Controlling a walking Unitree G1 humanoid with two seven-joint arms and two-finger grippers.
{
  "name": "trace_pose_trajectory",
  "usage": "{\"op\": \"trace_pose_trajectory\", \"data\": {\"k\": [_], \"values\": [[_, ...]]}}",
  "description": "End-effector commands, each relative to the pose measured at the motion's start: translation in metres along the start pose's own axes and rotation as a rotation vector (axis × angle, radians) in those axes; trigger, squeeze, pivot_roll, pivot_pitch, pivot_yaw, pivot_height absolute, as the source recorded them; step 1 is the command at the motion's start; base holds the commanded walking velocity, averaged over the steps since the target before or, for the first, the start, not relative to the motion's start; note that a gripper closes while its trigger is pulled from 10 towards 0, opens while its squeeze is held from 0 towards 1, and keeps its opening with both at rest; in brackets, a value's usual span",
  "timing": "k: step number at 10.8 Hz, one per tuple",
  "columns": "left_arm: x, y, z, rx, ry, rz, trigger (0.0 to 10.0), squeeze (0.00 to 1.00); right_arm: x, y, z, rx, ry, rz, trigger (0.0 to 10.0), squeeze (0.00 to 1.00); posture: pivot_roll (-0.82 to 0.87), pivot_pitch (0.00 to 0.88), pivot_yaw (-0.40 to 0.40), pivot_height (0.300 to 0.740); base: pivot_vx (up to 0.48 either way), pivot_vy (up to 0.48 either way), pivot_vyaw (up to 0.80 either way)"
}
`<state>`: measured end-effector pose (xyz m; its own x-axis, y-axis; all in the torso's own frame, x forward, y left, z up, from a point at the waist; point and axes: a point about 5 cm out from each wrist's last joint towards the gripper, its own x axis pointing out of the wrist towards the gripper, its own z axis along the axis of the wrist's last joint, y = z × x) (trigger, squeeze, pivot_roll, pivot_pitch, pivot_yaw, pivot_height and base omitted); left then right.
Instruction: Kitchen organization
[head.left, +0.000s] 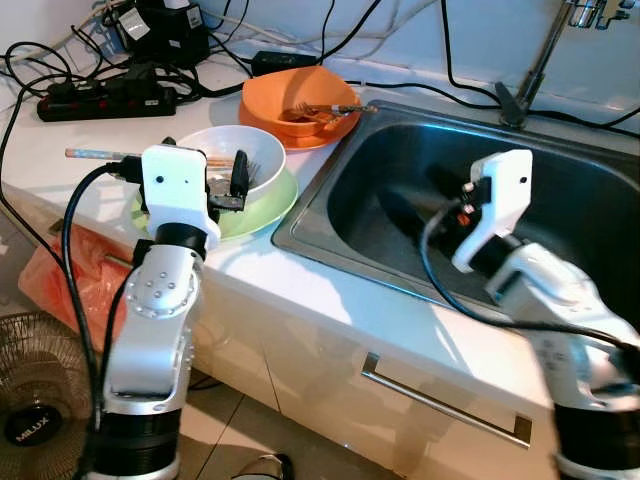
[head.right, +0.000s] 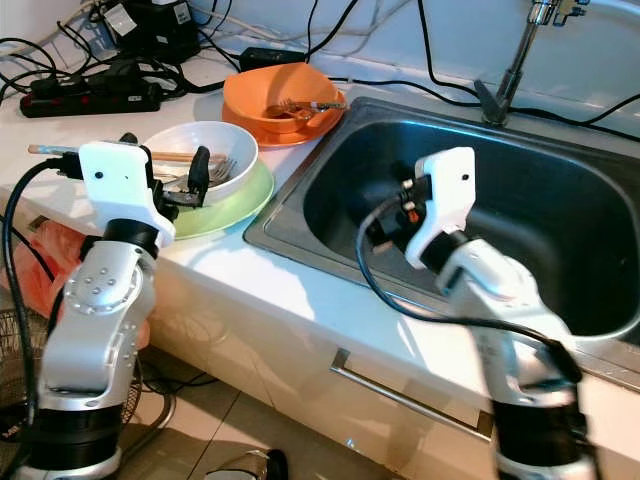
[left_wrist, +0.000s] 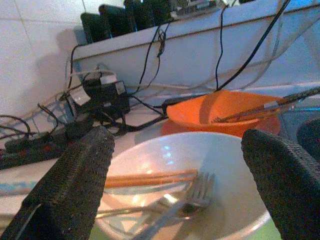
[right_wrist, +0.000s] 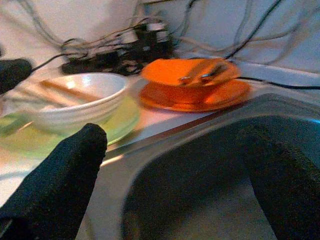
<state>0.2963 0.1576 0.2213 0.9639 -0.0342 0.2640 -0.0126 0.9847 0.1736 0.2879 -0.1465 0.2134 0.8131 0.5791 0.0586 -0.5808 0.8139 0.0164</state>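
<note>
White counter (head.left: 330, 290) with left gripper (left_wrist: 180, 200) spread wide over white bowl (head.left: 262, 160), right gripper (right_wrist: 175, 170) agape above sink (head.left: 400, 150)

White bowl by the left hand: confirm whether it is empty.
No. The white bowl holds a fork and wooden chopsticks, seen between the open left hand fingers.

Sink basin (head.left: 560, 200) open; cables (head.left: 110, 90) crowd counter back

Left tool (head.left: 228, 190) poised over white bowl (head.left: 262, 152); right arm (head.left: 500, 215) above sink (head.left: 330, 205).
</note>
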Motion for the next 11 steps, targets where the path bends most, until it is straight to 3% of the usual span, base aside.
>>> {"op": "trace_pose_trajectory", "data": {"k": [1, 3, 4, 7, 11], "values": [[0.001, 0.005, 0.012, 0.008, -0.04, 0.003, 10.0, 0.0, -0.004, 0.007, 0.0, 0.0, 0.02, 0.075, 10.0, 0.0, 0.06, 0.082, 0.045, 0.74, 0.0, 0.0, 0.0], [-0.002, 0.007, 0.023, 0.04, -0.082, -0.01, 10.0, 0.0, -0.007, 0.011, -0.002, -0.01, 0.053, 0.129, 10.0, 0.0, 0.06, 0.08, 0.043, 0.74, 0.0, 0.0, 0.0], [-0.012, 0.012, 0.023, 0.097, -0.113, -0.024, 10.0, 0.0, -0.009, 0.015, -0.005, -0.003, 0.082, 0.179, 10.0, 0.0, 0.07, 0.081, 0.044, 0.74, 0.0, 0.0, 0.0], [-0.02, 0.018, 0.007, 0.114, -0.057, 0.006, 10.0, 0.0, -0.014, 0.026, -0.01, -0.003, 0.124, 0.266, 10.0, 0.0, 0.07, 0.079, 0.042, 0.74, 0.0, 0.0, 0.0], [-0.028, 0.018, -0.011, 0.143, -0.026, 0.025, 10.0, 0.0, -0.013, 0.029, -0.013, -0.01, 0.138, 0.27, 10.0, 0.0, 0.07, 0.081, 0.044, 0.74, 0.0, 0.0, 0.0]]}}
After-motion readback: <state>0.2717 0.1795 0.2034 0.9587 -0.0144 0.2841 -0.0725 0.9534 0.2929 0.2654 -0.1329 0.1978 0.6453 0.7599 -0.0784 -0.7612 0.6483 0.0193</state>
